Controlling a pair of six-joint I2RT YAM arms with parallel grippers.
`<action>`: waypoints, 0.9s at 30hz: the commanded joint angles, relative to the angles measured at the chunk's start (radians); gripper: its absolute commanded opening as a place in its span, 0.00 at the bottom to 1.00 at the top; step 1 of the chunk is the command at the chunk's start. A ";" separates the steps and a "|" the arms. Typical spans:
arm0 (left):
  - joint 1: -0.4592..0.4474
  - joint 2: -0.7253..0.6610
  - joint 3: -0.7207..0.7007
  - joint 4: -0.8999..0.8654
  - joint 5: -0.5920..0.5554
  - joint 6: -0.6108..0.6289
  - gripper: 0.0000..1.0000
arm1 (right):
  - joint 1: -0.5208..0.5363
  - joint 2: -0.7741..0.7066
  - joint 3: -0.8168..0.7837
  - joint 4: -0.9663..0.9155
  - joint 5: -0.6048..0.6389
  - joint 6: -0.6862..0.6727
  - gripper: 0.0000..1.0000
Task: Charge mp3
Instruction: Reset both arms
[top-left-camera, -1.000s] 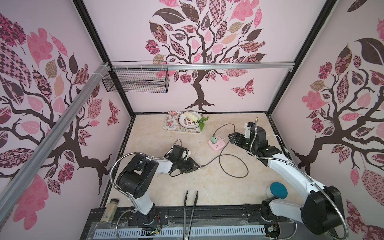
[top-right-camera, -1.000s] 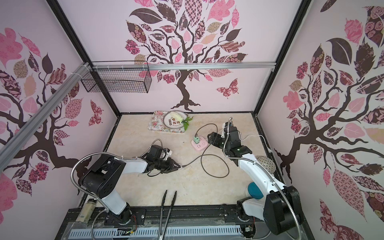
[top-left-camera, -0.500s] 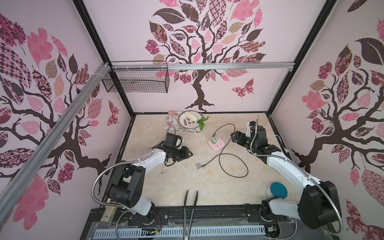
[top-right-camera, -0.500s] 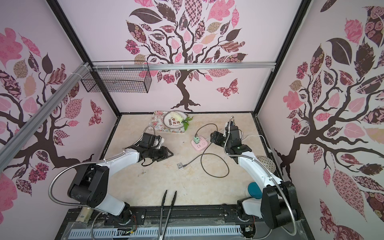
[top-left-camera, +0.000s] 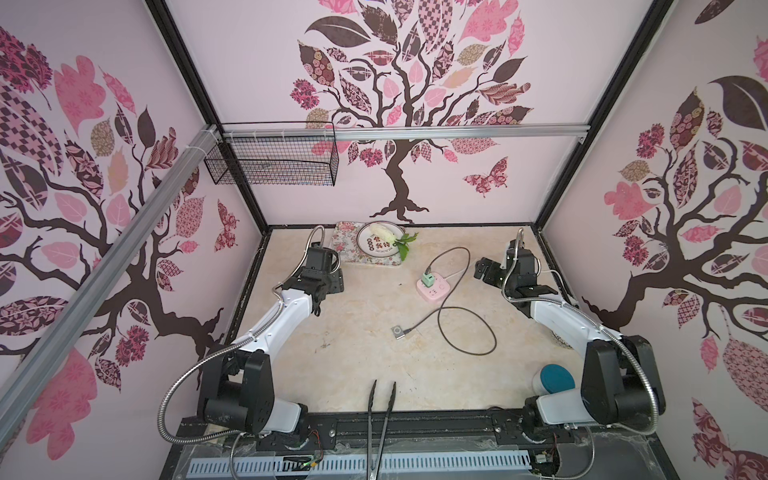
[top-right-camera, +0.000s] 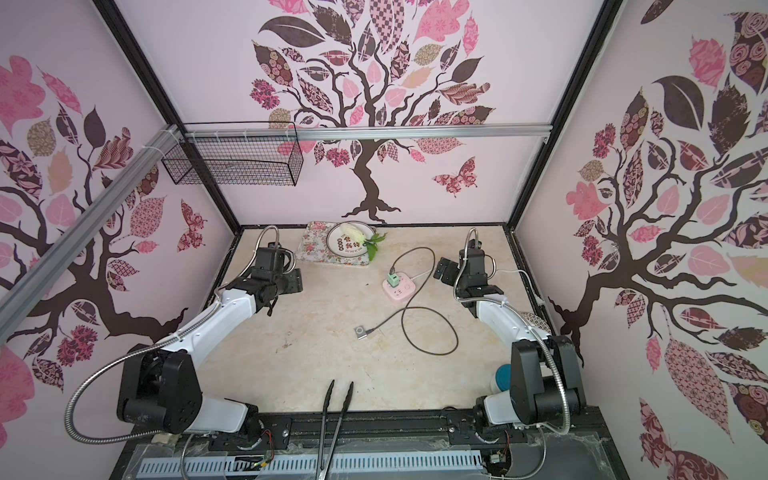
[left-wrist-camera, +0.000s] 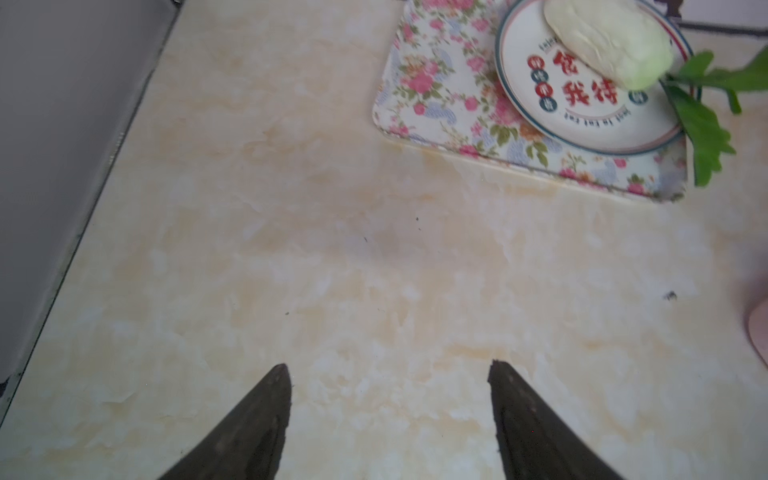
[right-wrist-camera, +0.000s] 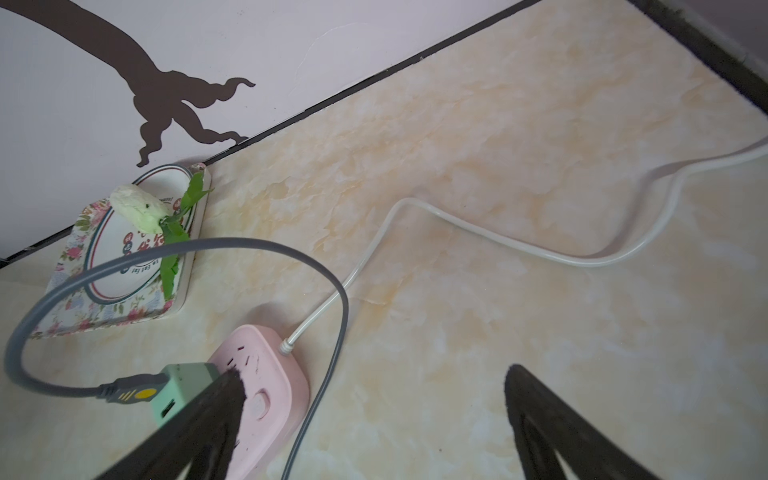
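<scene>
The mp3 (top-left-camera: 397, 331) sits flat mid-desk, grey cable (right-wrist-camera: 257, 242) seemingly seated, running to the green plug (top-left-camera: 427, 279) in the pink strip (top-left-camera: 437, 293), so left jaws and right jaws, both spread and empty, should lift clear without snagging that loop.

Table (top-left-camera: 353, 365) cream-beige, marbled; walls (top-left-camera: 457, 187) pale pink, with a dark brown tree whose leaves are pink, maroon and tan, some checked, some floral. Mp3 (top-left-camera: 397, 331) silver-grey; its cable (right-wrist-camera: 249, 241) dark grey with 1 yellow spot at the plug end; charger plug (top-left-camera: 427, 279) mint green; power strip (top-left-camera: 434, 289) pink, cord (right-wrist-camera: 498, 237) white. Tray (left-wrist-camera: 436, 83) white with pink roses and green leaves; plate (left-wrist-camera: 602, 129) white, teal-rimmed, red characters; cup (top-left-camera: 555, 377) white, teal lid.
</scene>
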 joint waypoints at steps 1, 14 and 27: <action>0.065 -0.068 -0.123 0.163 -0.114 0.005 0.96 | -0.018 0.039 -0.031 0.101 0.103 -0.092 0.99; 0.103 -0.047 -0.550 0.932 -0.249 0.163 0.98 | -0.182 0.035 -0.241 0.397 0.015 -0.132 1.00; 0.132 0.104 -0.602 1.242 -0.054 0.256 0.98 | -0.181 0.033 -0.489 0.839 0.018 -0.210 1.00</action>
